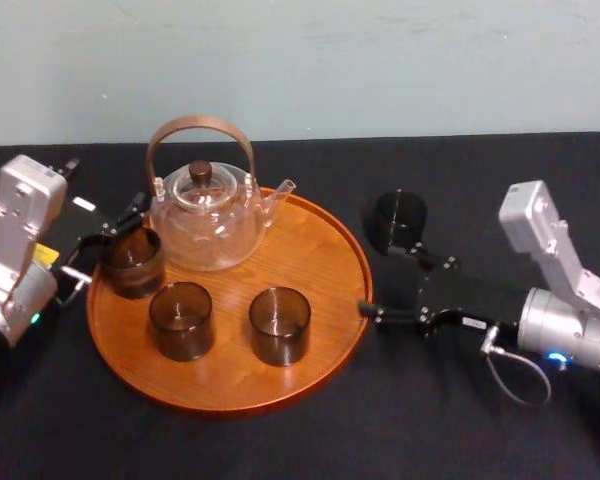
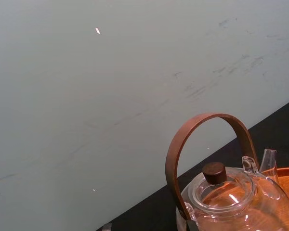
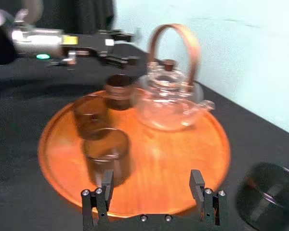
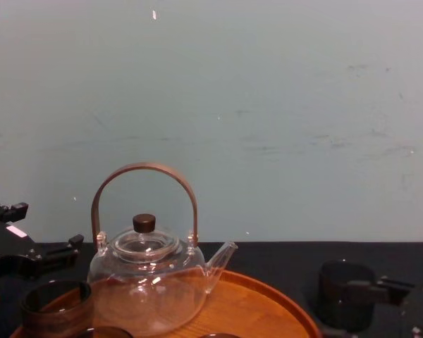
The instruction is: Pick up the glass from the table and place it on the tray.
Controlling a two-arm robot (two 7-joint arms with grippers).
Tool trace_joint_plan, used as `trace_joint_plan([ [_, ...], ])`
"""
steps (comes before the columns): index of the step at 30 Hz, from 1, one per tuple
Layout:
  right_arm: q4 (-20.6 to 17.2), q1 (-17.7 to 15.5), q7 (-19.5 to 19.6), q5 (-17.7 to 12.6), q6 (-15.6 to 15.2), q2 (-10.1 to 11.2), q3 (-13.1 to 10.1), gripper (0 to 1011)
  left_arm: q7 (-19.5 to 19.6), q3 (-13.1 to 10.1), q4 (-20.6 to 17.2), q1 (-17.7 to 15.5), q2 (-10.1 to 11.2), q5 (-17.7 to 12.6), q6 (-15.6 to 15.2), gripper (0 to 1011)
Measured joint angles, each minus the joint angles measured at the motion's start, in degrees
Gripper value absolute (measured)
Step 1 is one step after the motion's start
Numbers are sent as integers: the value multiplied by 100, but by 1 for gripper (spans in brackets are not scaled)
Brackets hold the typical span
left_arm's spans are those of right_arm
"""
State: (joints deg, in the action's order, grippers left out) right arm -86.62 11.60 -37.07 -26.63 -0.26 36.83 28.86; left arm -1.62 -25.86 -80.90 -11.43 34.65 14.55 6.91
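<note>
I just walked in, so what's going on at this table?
A two-armed robot is gathering glasses on the tray with the teapot. Two glasses stand at its front, a third glass at its left edge with the left pincer beside it. The right pincer hangs open and empty by the tray's right edge, near a fourth glass on the table.

Soft even room light, small glints on the glass teapot (image 1: 208,225), faint sheen on the tray (image 1: 315,270)
</note>
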Motion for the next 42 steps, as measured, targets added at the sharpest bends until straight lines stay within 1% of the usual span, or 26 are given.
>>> trace_joint_plan([
  [4,-16,-138,391,-58,-175,-11,-232,1002,0,0,0,0,0,0,0,1001],
  [10,43,-215,798,-97,-436,-98,-495,1003,0,0,0,0,0,0,0,1001],
  [14,104,-219,953,-91,-552,-155,-587,1002,0,0,0,0,0,0,0,1001],
  [16,192,-197,1087,-49,-676,-218,-655,1002,0,0,0,0,0,0,0,1001],
  [20,281,-154,1215,10,-788,-293,-708,1002,0,0,0,0,0,0,0,1001],
  [22,381,-98,1310,60,-887,-372,-767,1002,0,0,0,0,0,0,0,1001],
  [27,514,-9,1403,144,-1002,-473,-823,1002,0,0,0,0,0,0,0,1001],
  [32,669,106,1447,265,-1113,-574,-829,1002,0,0,0,0,0,0,0,1001],
  [42,1074,424,1370,525,-1214,-814,-731,1002,0,0,0,0,0,0,0,1001],
])
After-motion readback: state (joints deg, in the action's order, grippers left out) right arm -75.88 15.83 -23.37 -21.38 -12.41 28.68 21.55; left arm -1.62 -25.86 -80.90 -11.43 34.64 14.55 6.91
